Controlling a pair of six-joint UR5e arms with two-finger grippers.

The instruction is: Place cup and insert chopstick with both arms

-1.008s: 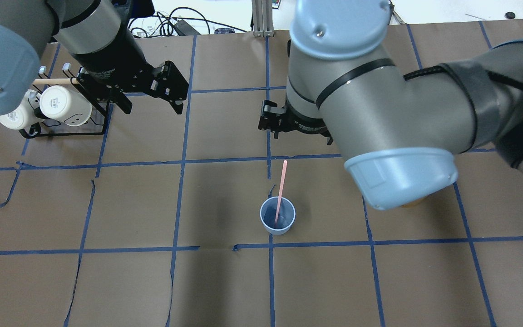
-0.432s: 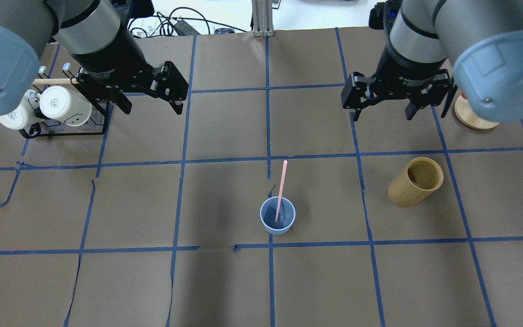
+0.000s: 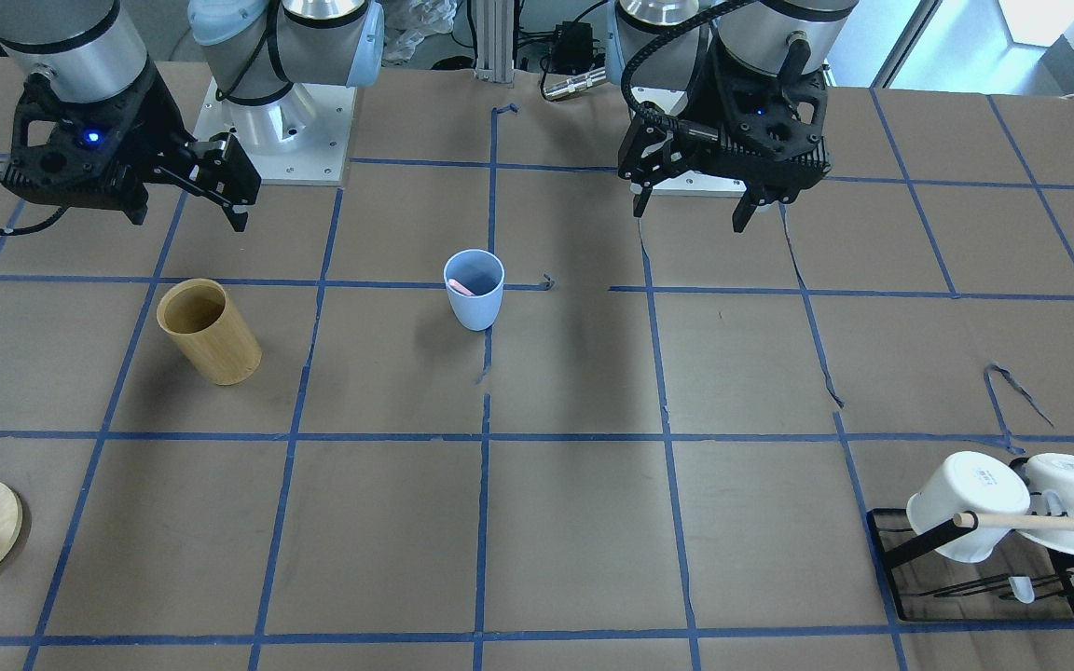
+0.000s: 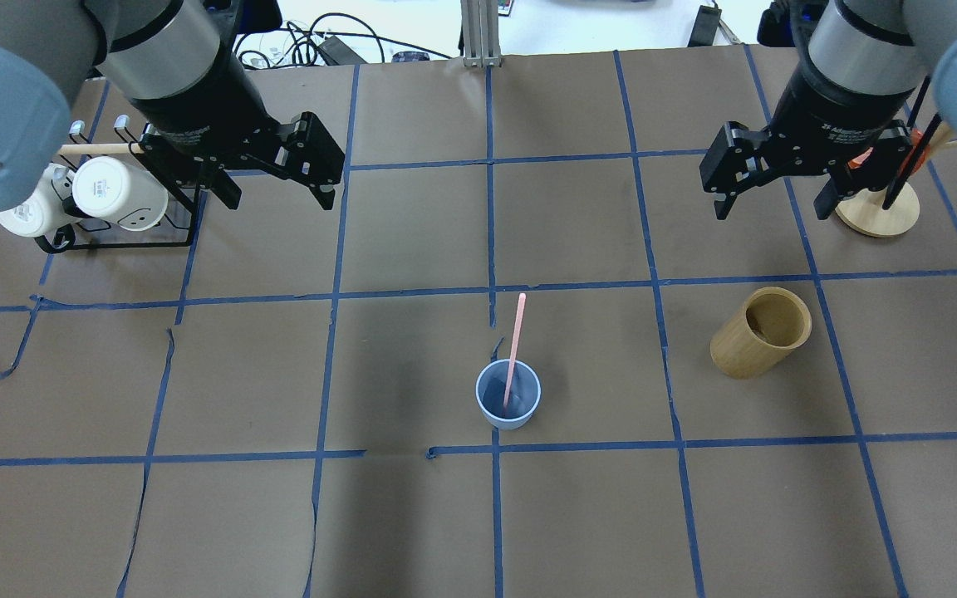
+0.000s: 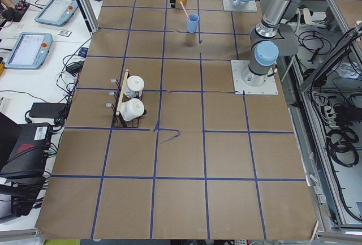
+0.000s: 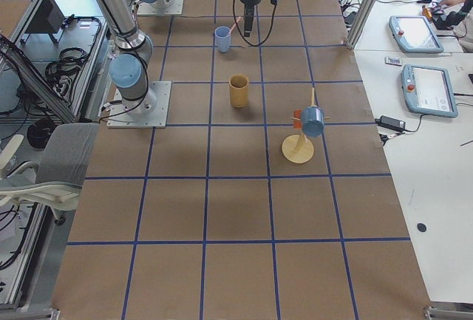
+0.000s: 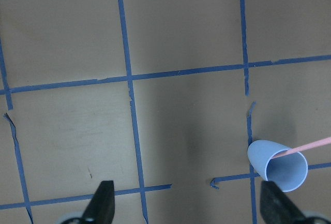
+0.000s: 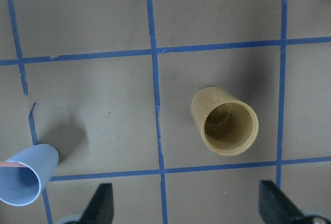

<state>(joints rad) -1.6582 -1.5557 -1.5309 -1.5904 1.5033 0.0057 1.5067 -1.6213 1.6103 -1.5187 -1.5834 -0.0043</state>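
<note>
Left gripper [image 4: 279, 196] and right gripper [image 4: 771, 206] hang released, apart from matte tapered cup [image 4: 508, 405] holding thin pink chopstick [image 4: 515, 345].

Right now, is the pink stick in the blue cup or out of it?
In. The chopstick's lower end sits inside the upright cup, and its top leans out over the rim.

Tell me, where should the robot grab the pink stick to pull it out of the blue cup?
Probably the bare upper part of the chopstick, above the rim of the cup. Come from above and close across the thin shaft. Its lower end sits inside the cup, out of reach, and it leans away from the robot, so a matching tilt may help.
</note>
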